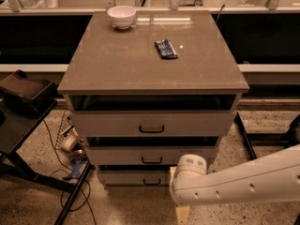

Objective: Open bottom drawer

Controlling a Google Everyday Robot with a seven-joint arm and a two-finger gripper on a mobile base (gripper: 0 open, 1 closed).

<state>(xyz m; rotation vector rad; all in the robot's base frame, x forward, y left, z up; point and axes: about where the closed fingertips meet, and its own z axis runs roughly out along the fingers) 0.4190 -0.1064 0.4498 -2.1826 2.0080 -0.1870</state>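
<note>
Pincer (182, 214) sits low at the frame bottom, below the round wrist joint and in front of the cabinet's right half. It is partly cut off by the frame edge, but it is fully open.

White arm (243, 182) enters from the right, slanting down-left.

Cabinet (70, 107) has a grey-beige worktop (117, 64) over three drawers.

Bottom drawer (131, 177) is the lowest of the three, at floor level, just left of the wrist. Its black handle (151, 182) is uncovered.

White bowl (122, 16) stands at the worktop's rear, left of centre.

Blue packet (166, 48) lies flat right of centre, well apart from the bowl.
</note>
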